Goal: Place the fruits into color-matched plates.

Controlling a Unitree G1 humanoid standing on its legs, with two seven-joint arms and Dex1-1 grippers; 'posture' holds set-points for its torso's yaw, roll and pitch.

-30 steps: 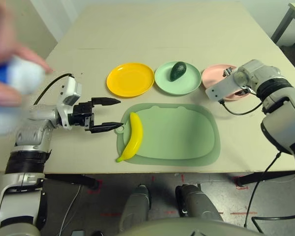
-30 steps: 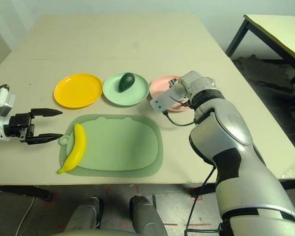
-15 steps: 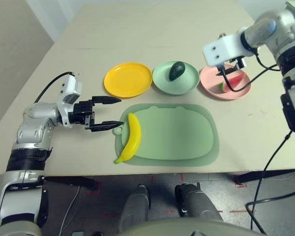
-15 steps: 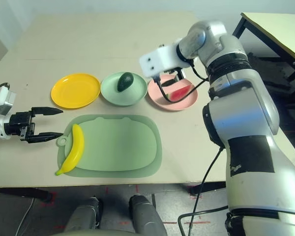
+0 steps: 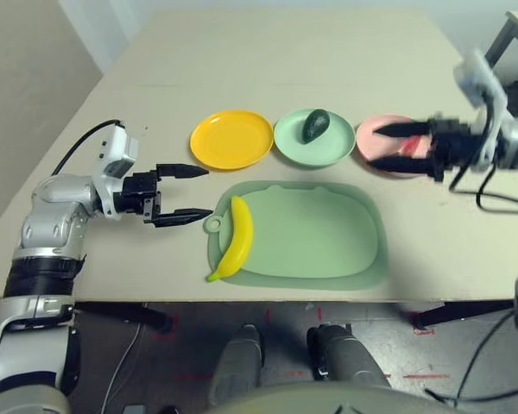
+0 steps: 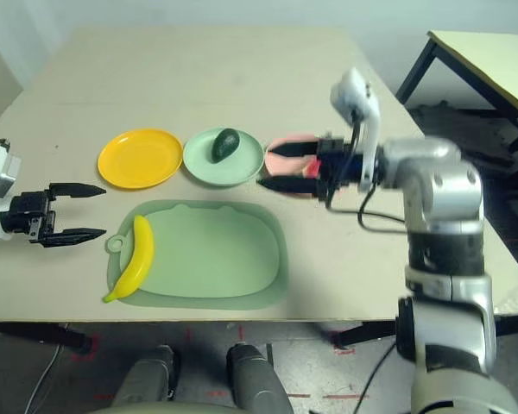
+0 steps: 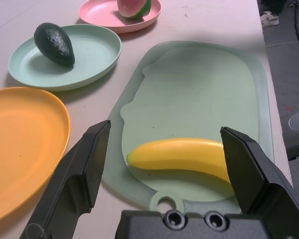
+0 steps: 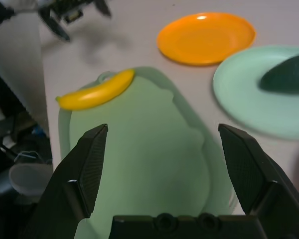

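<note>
- On the green mat (image 5: 315,233), along its left edge, the banana (image 5: 236,240) is laid.
- The avocado (image 5: 316,126) is placed on the mint plate (image 5: 293,151); the watermelon (image 7: 134,7), on the pink plate (image 7: 100,15).
- Between the table's left edge and the mat, the left gripper (image 5: 183,195) is held wide, empty.
- The right gripper (image 6: 285,167) is also spread wide, with nothing gripped.
- The yellow plate (image 5: 231,140) is left bare.

Pale tabletop (image 5: 268,52), matte, lies beneath both grippers. Dark grey floor (image 5: 190,345), red tape marks (image 6: 341,351) present, on the robot's side of the table. Second table (image 6: 492,60), dark-legged, stands beyond the right gripper (image 6: 268,166). Pale wall (image 6: 242,12) behind.
</note>
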